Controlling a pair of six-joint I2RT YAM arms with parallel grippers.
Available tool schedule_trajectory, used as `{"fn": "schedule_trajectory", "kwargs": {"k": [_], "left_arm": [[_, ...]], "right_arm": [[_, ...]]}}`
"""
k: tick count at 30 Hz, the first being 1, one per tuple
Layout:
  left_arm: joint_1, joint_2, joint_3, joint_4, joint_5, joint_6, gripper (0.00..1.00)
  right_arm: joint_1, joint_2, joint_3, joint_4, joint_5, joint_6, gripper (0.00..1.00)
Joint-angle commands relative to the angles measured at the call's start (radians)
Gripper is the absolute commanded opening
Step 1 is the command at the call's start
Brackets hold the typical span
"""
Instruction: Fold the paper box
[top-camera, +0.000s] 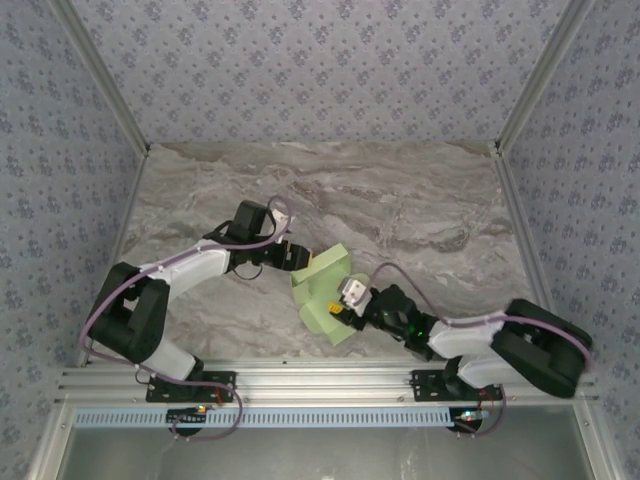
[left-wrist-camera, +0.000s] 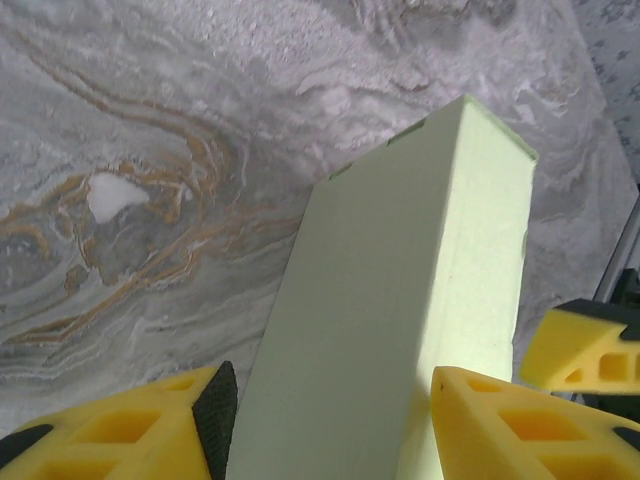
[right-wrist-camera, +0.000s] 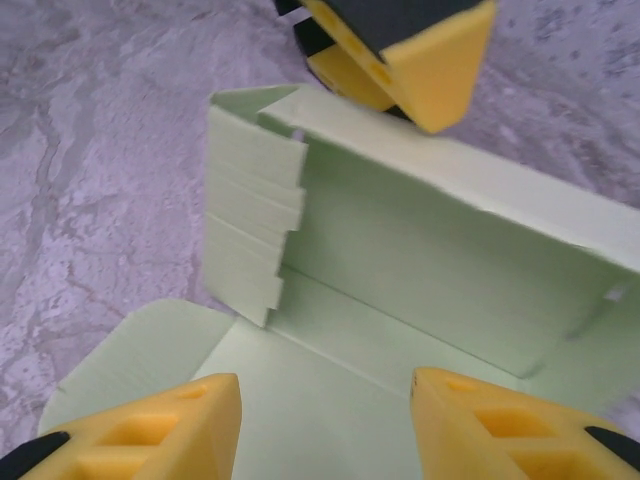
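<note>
The paper box (top-camera: 325, 290) is plain pale green. The table (top-camera: 400, 200) is grey marble with rusty brown veins. The walls (top-camera: 320, 60) carry a grey-blue floral print.

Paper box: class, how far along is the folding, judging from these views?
Done: one long wall of the paper box stands up, end tab turned in. In hand: left gripper straddles that wall; right gripper sits over the base. Remaining: rounded flap lies flat, box open.
</note>
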Motion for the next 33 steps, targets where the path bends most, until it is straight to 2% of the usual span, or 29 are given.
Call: {"fn": "schedule_trajectory", "kwargs": {"k": [1, 4, 7, 12, 33], "left_arm": [[-0.017, -0.021, -0.017, 0.024, -0.026, 0.014, 0.56], [-0.018, -0.041, -0.033, 0.024, -0.037, 0.003, 0.56], [-0.018, -0.075, -0.058, 0.030, -0.046, 0.000, 0.56], [-0.018, -0.086, -0.087, 0.039, -0.053, -0.006, 0.54], [-0.039, -0.090, -0.227, 0.225, -0.063, -0.129, 0.45]], "right_arm": [[0.082, 0.136, 0.080, 0.186, 0.085, 0.018, 0.50], [0.159, 0.258, 0.130, 0.310, 0.176, 0.020, 0.51], [0.212, 0.287, 0.150, 0.333, 0.224, 0.022, 0.51], [0.213, 0.322, 0.158, 0.335, 0.303, 0.057, 0.52], [0.176, 0.526, 0.286, 0.366, 0.250, 0.098, 0.52]]}}
